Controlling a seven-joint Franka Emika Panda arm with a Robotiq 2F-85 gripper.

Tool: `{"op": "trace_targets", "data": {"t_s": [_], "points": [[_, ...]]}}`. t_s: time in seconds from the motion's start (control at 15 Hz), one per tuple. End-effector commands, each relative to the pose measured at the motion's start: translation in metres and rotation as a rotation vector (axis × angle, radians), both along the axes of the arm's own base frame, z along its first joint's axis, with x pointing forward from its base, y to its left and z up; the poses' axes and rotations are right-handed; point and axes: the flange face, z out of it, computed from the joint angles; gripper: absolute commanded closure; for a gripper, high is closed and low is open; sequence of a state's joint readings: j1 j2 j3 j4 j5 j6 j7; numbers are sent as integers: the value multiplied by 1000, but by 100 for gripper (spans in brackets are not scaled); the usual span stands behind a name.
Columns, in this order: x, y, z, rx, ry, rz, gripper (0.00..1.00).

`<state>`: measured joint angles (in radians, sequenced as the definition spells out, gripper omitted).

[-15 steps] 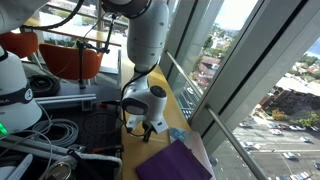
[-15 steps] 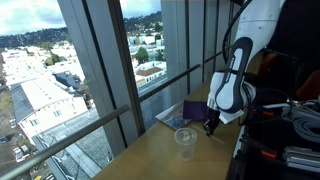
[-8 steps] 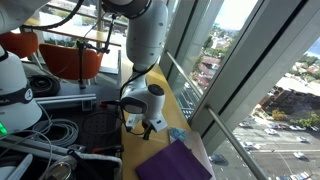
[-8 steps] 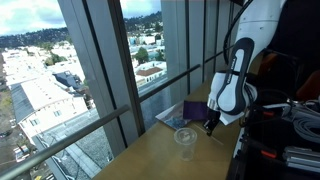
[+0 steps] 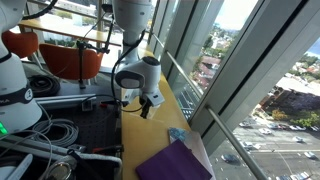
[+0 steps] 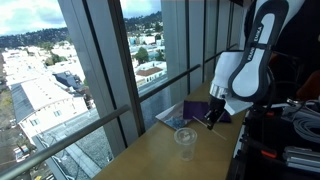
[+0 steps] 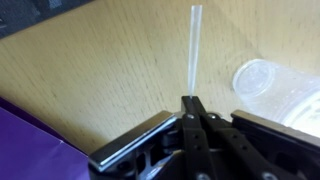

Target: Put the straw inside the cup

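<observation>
At bottom centre of the wrist view, pincer (image 7: 190,108) pressed together on the straw (image 7: 194,45), pointing toward the top edge. At right, on the desk (image 7: 100,60), the cup (image 7: 262,78). Centre above the rim, tip downward, lower gently before letting go. One straw, one cup, one purple cloth (image 7: 30,145) at lower left.
</observation>
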<state>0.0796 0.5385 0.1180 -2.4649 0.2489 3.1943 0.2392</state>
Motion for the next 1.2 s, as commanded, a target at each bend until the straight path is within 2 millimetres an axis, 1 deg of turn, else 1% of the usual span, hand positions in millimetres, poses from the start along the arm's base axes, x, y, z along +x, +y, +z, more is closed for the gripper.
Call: {"op": "trace_targets", "data": {"t_s": [0.0, 0.2, 0.33, 0.47, 0.53, 0.67, 0.8, 0.93, 1.0, 1.13], "points": [[-13, 13, 72, 40, 80, -80, 100], [-20, 30, 122, 109, 182, -128, 100], [-29, 41, 151, 184, 267, -157, 100], [-30, 50, 179, 280, 350, -159, 100], [-28, 51, 191, 333, 388, -155, 100], [-19, 43, 214, 433, 447, -130, 100], [-5, 29, 220, 529, 486, -108, 100], [12, 7, 217, 627, 506, -102, 100], [21, -5, 214, 676, 519, -104, 100], [37, -22, 197, 775, 541, -117, 100]]}}
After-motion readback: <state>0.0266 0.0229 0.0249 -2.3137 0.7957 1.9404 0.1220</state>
